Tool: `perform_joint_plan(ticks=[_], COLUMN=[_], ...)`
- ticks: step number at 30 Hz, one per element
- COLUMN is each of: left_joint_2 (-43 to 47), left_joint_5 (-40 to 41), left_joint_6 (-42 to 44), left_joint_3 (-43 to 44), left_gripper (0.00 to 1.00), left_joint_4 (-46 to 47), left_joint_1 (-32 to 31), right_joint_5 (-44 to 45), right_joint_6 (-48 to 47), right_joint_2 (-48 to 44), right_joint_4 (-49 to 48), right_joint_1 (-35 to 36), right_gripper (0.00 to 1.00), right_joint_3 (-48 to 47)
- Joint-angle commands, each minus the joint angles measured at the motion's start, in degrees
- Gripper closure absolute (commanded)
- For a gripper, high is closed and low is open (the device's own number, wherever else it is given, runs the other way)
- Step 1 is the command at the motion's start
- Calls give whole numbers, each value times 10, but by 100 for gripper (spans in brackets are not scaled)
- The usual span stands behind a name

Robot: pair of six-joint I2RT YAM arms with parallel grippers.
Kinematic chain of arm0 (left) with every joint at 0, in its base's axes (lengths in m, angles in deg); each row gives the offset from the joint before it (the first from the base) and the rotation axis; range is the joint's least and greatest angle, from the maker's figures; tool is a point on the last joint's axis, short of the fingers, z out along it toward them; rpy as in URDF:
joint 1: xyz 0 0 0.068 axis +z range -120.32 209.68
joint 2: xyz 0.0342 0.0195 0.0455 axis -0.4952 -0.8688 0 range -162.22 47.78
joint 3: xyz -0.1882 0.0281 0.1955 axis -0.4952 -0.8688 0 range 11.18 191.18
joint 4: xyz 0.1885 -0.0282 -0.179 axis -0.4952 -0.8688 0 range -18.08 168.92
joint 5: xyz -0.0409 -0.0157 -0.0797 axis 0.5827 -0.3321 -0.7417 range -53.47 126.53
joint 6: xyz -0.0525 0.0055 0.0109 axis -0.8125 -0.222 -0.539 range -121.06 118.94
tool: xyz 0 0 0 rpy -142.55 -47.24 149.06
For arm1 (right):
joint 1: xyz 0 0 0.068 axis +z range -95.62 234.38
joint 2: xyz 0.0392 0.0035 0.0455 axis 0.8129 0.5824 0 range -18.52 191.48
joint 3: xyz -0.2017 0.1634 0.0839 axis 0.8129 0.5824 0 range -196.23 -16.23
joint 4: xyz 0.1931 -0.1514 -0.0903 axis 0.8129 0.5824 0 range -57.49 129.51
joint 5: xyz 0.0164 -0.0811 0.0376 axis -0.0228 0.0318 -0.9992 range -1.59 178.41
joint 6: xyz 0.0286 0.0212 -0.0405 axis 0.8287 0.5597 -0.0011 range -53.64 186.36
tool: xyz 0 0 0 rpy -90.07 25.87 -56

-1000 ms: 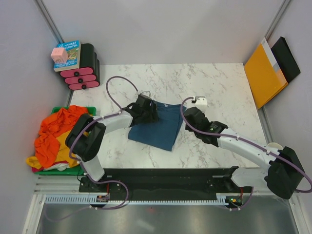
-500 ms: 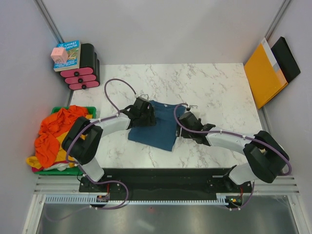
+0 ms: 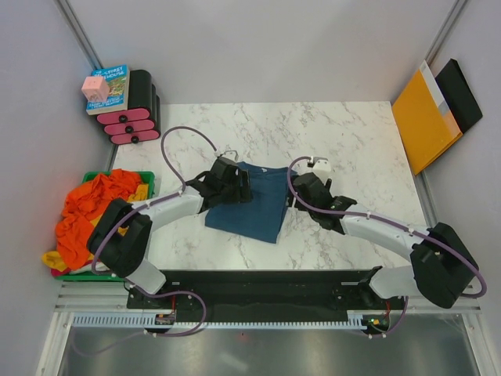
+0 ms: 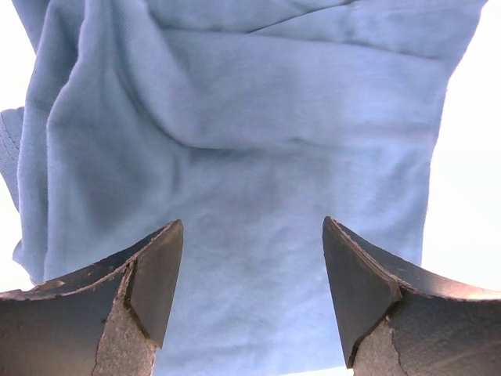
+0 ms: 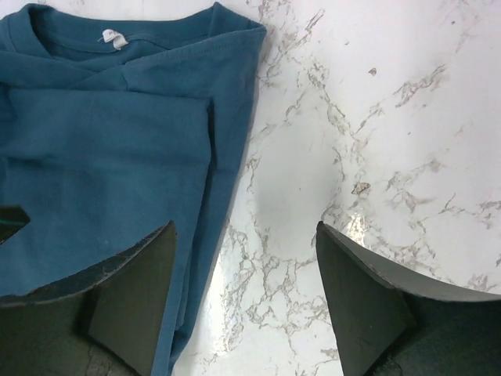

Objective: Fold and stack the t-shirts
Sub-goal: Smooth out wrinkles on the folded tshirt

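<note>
One dark teal-blue t-shirt (image 3: pixel 254 205) lies at the middle of the marble surface (image 3: pixel 352 141) in the top view. It is folded into a rough rectangle with its sleeves tucked in and its collar at the upper end. In the right wrist view we see the neckline at the upper left with a small white label (image 5: pixel 113 37) inside it, and a folded flap whose straight edge runs down the cloth. In the left wrist view the cloth carries soft creases across its upper half.

At the left edge of the top view, an orange t-shirt (image 3: pixel 90 207) is heaped in a green bin (image 3: pixel 149 178) with a yellow t-shirt (image 3: pixel 53 258) beneath it.

We see the left claw (image 4: pixel 252 266) released, its fingers spread wide over the blue cloth and gripping nothing. The right claw (image 5: pixel 244 266) is likewise released, one finger over the shirt's right edge and the other over bare marble.

From above, the left claw covers the shirt's upper left corner. The right wrist view cuts the shirt off at the left and bottom. The left wrist view is washed out, so the surface reads as blank white and the shirt looks paler. We cannot tell whether either claw touches the cloth, nor how many garments the heap holds.
</note>
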Motion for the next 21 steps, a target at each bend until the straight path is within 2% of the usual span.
perform_joint_plan(ticks=[1,5,6,9,10,12,15,16,21], left_joint_2=[41,71,76,90,89,82,72,70,54], left_joint_5=[7,10,15,50,57,87,92,93,69], left_joint_6=[-3,-13,-20,-44,-50,-84,-135,-144,-173], left_joint_3=[2,-2,-1,9,20,29,43,44,65], left_gripper=[21,19,18,14,12,10,8,1,0], left_joint_4=[2,1,0,-5,-6,-12,-13,-10,21], left_joint_1=[-9,-32,-49,-105,-120,-161,-186,-190,-200], right_joint_5=[20,73,132,221,276,321,401,417,489], right_joint_6=[-2,9,7,-3,-4,-18,-35,-38,-73], right_joint_2=[-5,-11,-16,-23,-24,-22,-9,-5,16], right_joint_4=[8,0,7,29,33,38,37,38,-32], right_joint_1=[-3,37,71,139,154,202,261,276,359], right_gripper=[20,20,20,18,17,13,4,2,2], right_joint_3=[-6,1,-5,-33,-42,-70,-114,-125,-148])
